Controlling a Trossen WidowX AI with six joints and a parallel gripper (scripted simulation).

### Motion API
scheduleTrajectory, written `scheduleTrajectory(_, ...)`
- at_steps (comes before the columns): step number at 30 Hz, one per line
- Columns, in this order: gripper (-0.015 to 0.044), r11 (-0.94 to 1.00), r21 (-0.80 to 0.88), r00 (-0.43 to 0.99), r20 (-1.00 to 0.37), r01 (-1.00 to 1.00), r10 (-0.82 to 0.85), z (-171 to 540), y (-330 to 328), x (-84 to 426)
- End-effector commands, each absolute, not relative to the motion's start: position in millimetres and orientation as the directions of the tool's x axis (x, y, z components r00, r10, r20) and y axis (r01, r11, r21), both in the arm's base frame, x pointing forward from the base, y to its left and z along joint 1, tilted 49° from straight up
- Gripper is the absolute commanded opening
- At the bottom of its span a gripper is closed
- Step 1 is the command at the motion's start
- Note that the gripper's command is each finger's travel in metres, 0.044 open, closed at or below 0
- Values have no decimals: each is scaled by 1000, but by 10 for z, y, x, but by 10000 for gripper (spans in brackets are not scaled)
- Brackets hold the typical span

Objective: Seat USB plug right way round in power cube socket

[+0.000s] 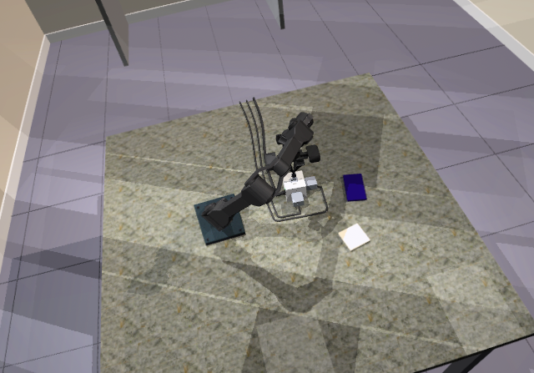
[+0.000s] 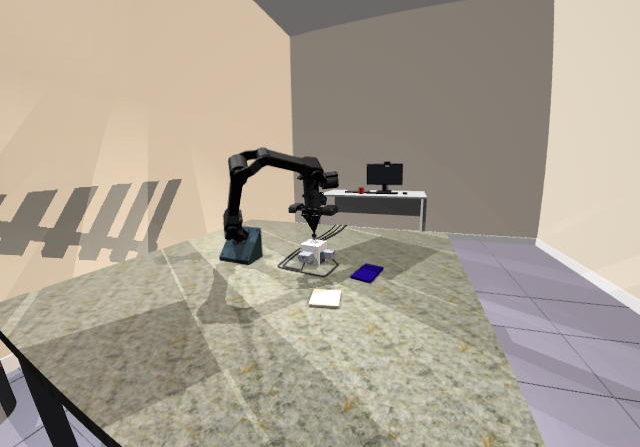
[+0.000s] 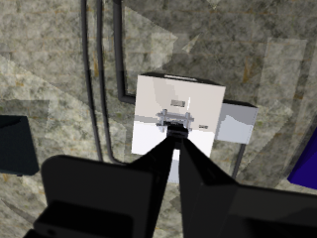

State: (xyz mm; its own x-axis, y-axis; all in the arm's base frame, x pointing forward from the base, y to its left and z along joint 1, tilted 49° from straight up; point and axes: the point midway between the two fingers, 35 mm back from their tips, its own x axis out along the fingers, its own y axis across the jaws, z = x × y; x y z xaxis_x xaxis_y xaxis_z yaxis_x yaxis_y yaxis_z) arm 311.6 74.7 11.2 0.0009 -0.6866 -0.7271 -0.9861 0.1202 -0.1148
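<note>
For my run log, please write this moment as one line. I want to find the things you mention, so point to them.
jaws (image 1: 294, 173) (image 2: 313, 236): shut on plug | place: above cube (image 1: 294, 184) (image 2: 313, 247) (image 3: 154, 99) top | seating: cannot tell | release: not yet

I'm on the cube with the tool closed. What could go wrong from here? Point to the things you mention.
The tool (image 1: 294, 173) (image 2: 313, 235) (image 3: 176, 143) is shut on the USB plug, right above the power cube (image 1: 294, 183) (image 2: 313, 247) (image 3: 154, 94); pulling at an angle could tip or drag the cube.

Adapters (image 1: 310, 183) (image 2: 328, 255) (image 3: 237, 124) stick out of its sides, with cables (image 1: 326, 199) (image 2: 338, 267) (image 3: 119, 50) attached, so a swing might snag them.
</note>
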Motion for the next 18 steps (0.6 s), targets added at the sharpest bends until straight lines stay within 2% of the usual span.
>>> scheduleTrajectory(1, 0, 120, -109, -2, -732, -987, -682, 108, 739, 3102)
scheduleTrajectory(18, 0, 120, -108, -1, -738, -987, -674, 89, 727, 3103)
